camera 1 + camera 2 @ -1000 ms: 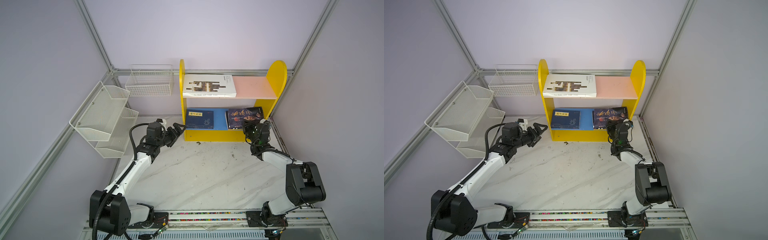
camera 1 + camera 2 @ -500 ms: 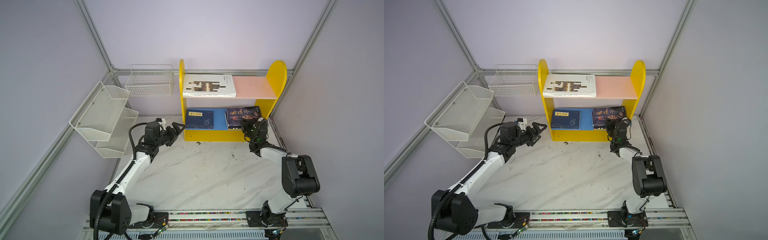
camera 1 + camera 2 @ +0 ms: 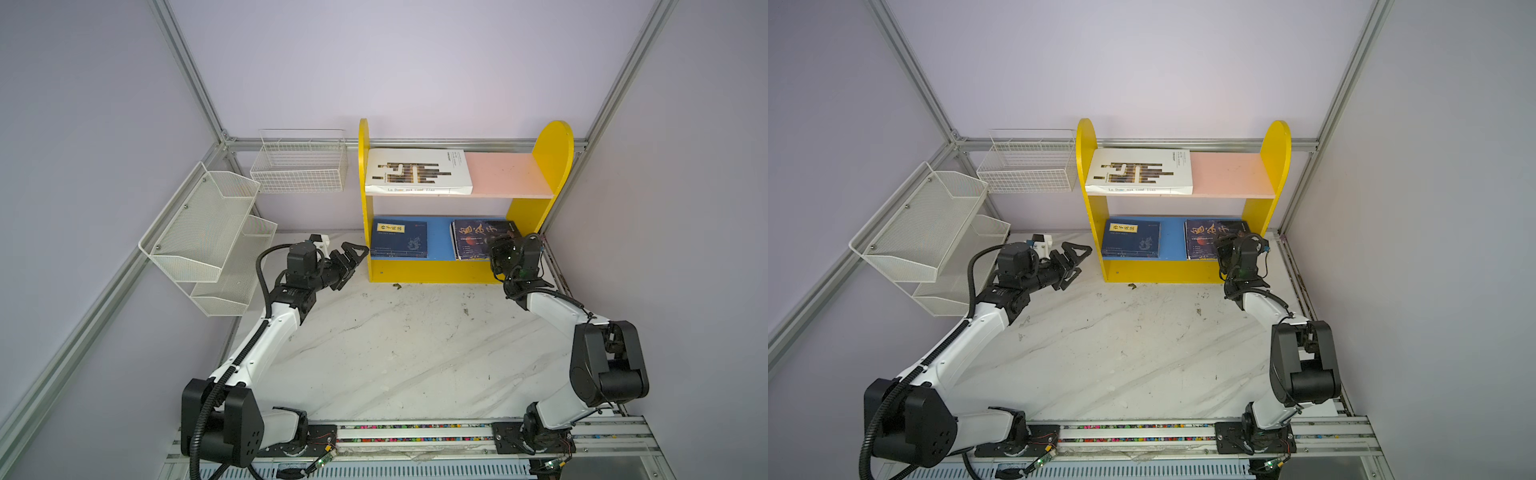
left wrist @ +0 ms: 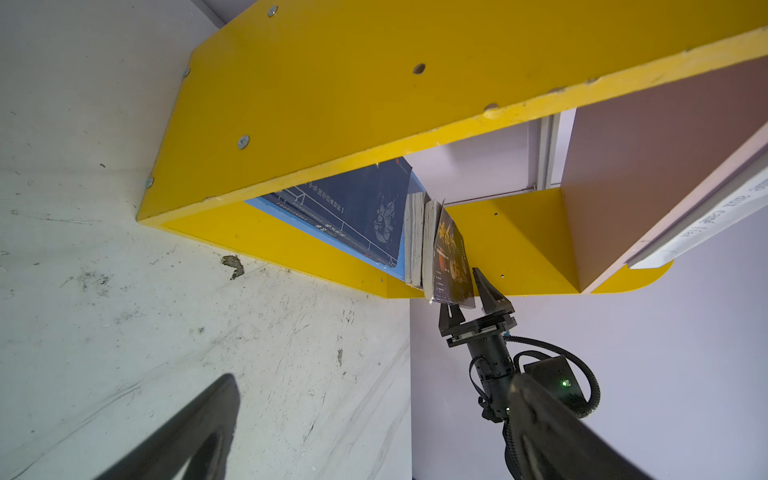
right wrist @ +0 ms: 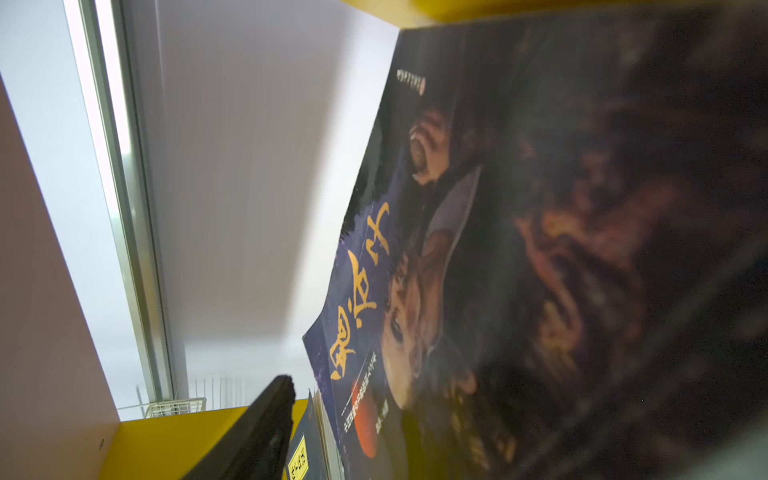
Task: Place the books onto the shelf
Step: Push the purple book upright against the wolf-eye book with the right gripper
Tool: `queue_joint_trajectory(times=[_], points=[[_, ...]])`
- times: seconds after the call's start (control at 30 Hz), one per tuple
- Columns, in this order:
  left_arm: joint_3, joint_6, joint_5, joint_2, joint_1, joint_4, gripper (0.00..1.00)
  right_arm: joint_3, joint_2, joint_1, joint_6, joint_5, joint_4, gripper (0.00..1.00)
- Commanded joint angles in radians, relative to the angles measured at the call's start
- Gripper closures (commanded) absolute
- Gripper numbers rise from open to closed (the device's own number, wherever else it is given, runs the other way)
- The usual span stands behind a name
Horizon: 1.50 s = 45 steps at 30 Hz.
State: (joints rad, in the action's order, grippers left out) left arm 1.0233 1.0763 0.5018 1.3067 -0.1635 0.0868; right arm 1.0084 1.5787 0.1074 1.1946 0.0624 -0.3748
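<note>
The shelf [image 3: 536,243] [image 3: 1096,208] stands at the back of the table in both top views. A large white book [image 3: 417,172] [image 3: 1140,172] lies on its pink upper board. On the blue lower board a navy book [image 3: 399,241] [image 3: 1131,239] [image 4: 357,208] lies left and a dark-blue face book [image 3: 473,239] [image 3: 1202,239] [image 4: 451,257] [image 5: 395,291] tops a stack on the right. My right gripper [image 3: 498,247] [image 3: 1225,245] [image 4: 471,301] is open, jaws straddling that book's front edge. My left gripper [image 3: 353,259] [image 3: 1075,262] hangs open beside the shelf's left panel, holding nothing.
A white wire basket [image 3: 299,166] hangs on the back wall left of the shelf. A white mesh rack [image 3: 208,237] is fixed to the left wall. The marble table [image 3: 395,353] carries scuffs and a small scrap [image 3: 397,286] in front of the shelf.
The right gripper's jaws have spread apart at the face book's front edge, and the book sits slightly lower on the stack. The left arm has hardly moved.
</note>
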Motion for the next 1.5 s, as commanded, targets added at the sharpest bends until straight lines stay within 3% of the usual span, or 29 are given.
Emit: queue_joint_trajectory(times=[0.0,0.27,0.77,1.07,1.47], points=[[0.045,0.011,0.026,-0.001,0.009,-0.057,0.00,0.047,-0.033,-0.005,-0.021,-0.019,0.145,0.28],[0.026,0.015,0.016,-0.011,0.009,-0.065,0.00,0.075,-0.031,-0.005,-0.024,-0.043,0.258,0.33],[0.030,0.029,0.010,0.013,0.010,-0.084,0.00,0.092,0.028,-0.005,-0.019,-0.020,0.223,0.76],[0.043,0.039,0.017,0.035,0.010,-0.096,0.00,0.094,0.043,-0.005,0.020,-0.054,0.183,0.84],[0.034,0.058,0.027,0.036,0.009,-0.101,0.00,-0.079,0.010,-0.005,0.169,-0.074,-0.145,0.86]])
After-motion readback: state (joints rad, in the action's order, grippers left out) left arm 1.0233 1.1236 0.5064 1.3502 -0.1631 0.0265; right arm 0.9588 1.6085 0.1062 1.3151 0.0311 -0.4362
